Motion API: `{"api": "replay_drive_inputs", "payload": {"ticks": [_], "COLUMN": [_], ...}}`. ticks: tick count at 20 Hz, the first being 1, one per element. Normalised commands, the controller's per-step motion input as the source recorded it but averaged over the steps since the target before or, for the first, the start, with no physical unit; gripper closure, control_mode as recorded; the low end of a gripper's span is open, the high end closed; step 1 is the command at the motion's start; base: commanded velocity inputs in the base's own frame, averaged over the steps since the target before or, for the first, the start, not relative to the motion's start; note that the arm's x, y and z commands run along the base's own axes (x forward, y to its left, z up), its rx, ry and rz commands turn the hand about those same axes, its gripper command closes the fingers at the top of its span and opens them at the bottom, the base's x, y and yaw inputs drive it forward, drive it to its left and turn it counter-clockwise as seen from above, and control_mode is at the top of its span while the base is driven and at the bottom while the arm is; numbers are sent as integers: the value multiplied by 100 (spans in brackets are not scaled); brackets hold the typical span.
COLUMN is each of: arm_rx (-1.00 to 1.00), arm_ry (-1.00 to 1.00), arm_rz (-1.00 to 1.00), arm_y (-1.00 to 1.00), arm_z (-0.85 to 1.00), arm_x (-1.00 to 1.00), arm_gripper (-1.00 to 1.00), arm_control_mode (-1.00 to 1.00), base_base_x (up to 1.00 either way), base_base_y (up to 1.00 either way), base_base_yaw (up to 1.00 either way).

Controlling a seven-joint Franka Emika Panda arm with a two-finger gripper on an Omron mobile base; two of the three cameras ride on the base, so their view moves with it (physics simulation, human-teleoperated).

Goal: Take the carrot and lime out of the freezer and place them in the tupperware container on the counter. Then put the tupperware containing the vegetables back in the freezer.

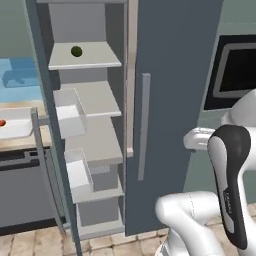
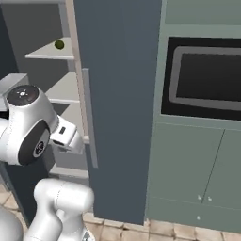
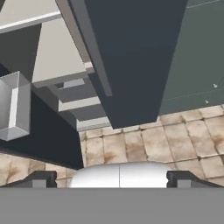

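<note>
Carrot sits far left, and we see it as a small orange-red spot inside the tupperware container, a white tray on the counter. Moving right, we reach the freezer, its left door swung open with two white door bins on it. Lime rests on the upper pale shelf, well apart from the carrot; we also see it in the right base view. Right of the shelves stands the shut slate-blue door with its long handle. Gripper has both finger tips spread wide, nothing between them, above the tiled floor.
</note>
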Motion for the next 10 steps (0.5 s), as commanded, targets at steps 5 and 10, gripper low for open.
{"api": "replay_drive_inputs", "payload": {"ticks": [5,10], "arm_rx": [0,0], "arm_ry": [0,0], "arm_rz": [0,0], "arm_y": [0,0], "arm_z": [0,0], "arm_x": [0,0], "arm_gripper": [-100,-100], "arm_control_mode": [100,100], "base_base_x": [58,37], "base_base_y": [46,50], "base_base_yaw": [0,0]}}
